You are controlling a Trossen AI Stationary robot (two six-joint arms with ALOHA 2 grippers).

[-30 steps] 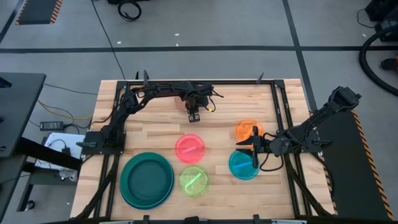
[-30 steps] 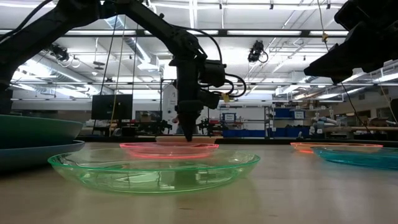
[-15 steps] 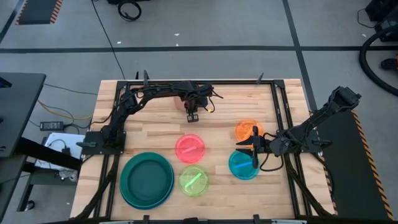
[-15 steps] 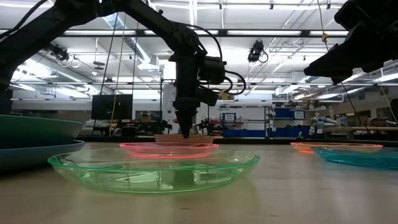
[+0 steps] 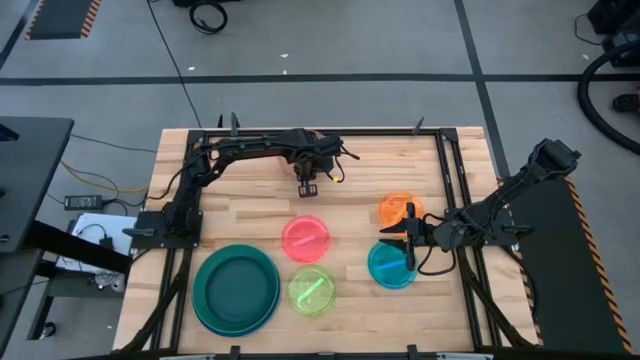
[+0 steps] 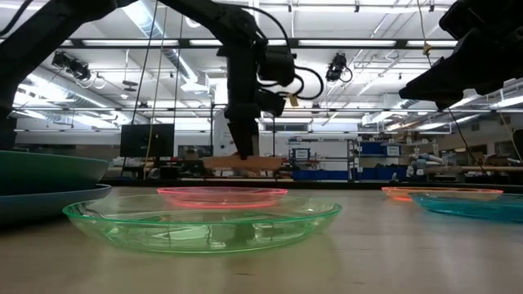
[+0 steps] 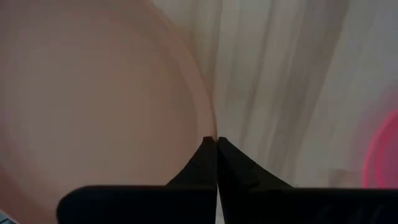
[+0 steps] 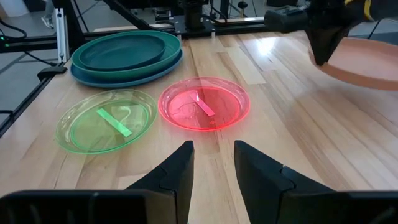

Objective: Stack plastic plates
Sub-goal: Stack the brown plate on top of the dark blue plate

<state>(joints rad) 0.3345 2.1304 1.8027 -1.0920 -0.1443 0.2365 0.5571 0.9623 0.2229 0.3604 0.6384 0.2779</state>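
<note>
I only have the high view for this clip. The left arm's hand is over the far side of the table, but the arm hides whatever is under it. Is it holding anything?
Observer: Yes. In the left wrist view the left hand is shut on the rim of the salmon plate.
Operator: Is that plate resting on the wood or up in the air?
Observer: In the air. The low view shows it clear of the table, higher than the pink plate.
Operator: And the right hand?
Observer: The right wrist view shows the right hand open and holding nothing.
</note>
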